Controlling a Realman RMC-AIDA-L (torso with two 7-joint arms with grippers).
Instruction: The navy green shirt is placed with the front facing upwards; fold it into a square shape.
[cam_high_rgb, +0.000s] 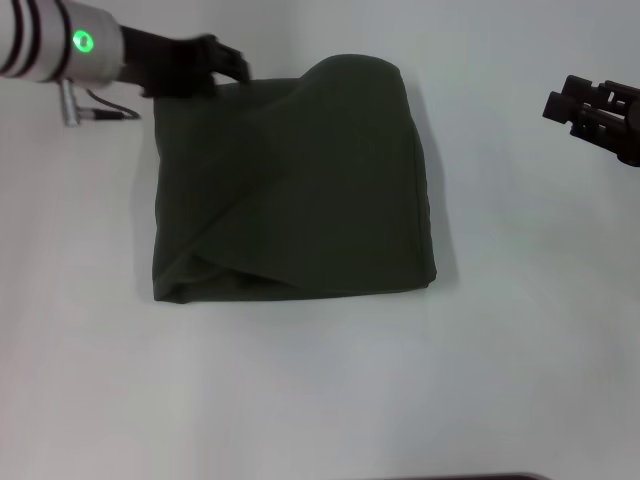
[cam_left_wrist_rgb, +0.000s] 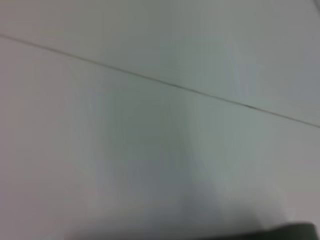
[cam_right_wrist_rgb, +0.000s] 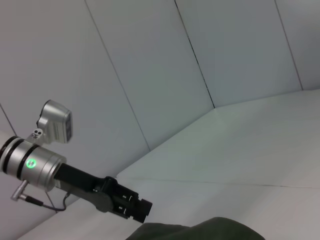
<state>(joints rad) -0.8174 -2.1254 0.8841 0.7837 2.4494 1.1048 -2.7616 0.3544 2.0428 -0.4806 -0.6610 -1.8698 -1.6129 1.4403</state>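
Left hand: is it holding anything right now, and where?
Cannot tell. The left hand sits at the far left corner of the navy green shirt, but its grip is not visible.

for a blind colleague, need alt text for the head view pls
A dark green shirt, folded to a rough square, lies on a white table. The left gripper sits at its far left corner; the right gripper hangs clear on the right.

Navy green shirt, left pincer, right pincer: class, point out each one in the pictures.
navy green shirt (cam_high_rgb: 300, 190), head view, middle of the folded cloth.
left pincer (cam_high_rgb: 238, 68), head view, fingertips at the shirt's far left corner.
right pincer (cam_high_rgb: 560, 102), head view, tip of the black fingers, clear of the shirt.
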